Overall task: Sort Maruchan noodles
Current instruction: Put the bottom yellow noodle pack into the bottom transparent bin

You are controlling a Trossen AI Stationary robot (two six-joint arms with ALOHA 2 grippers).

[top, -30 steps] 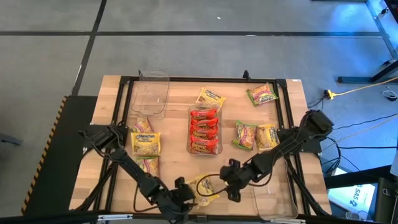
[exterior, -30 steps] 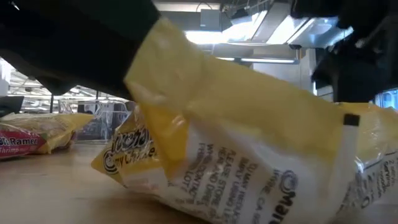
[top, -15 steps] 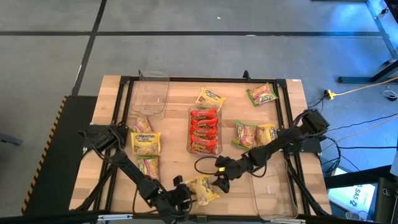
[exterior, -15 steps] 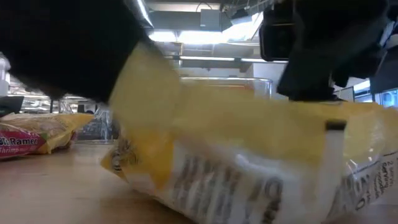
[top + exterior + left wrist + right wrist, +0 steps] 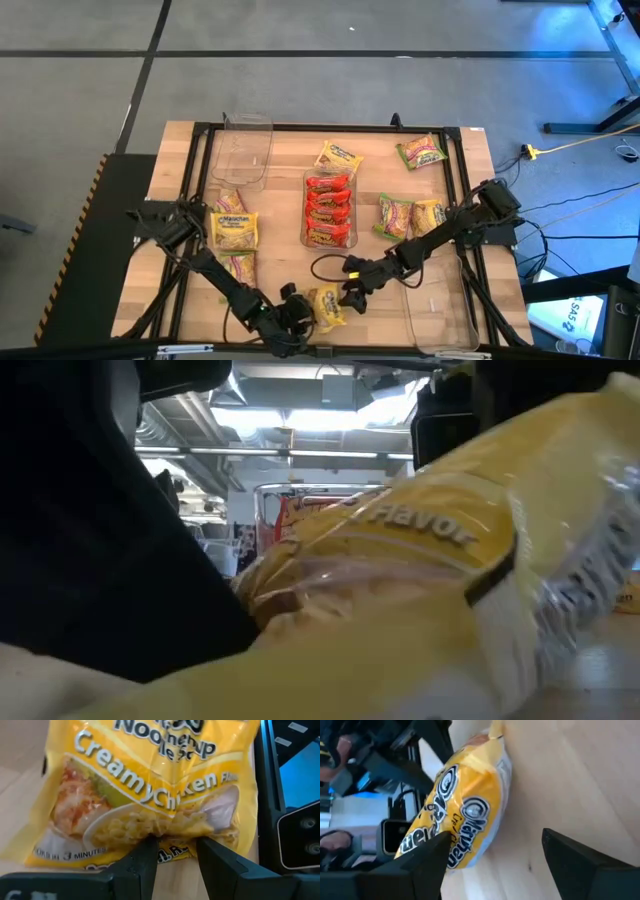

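Pinching the edge of a yellow noodle packet [image 5: 150,790] at the tabletop's [image 5: 280,270] near edge, the left hand [image 5: 300,312] grips it; the right hand [image 5: 350,297], fingers spread, empty, sits just beside.

A robot lab or workshop: a wooden worktop [image 5: 290,150] on a grey floor [image 5: 300,30], cables [image 5: 590,145] lying around, long ceiling lights [image 5: 300,420] overhead.
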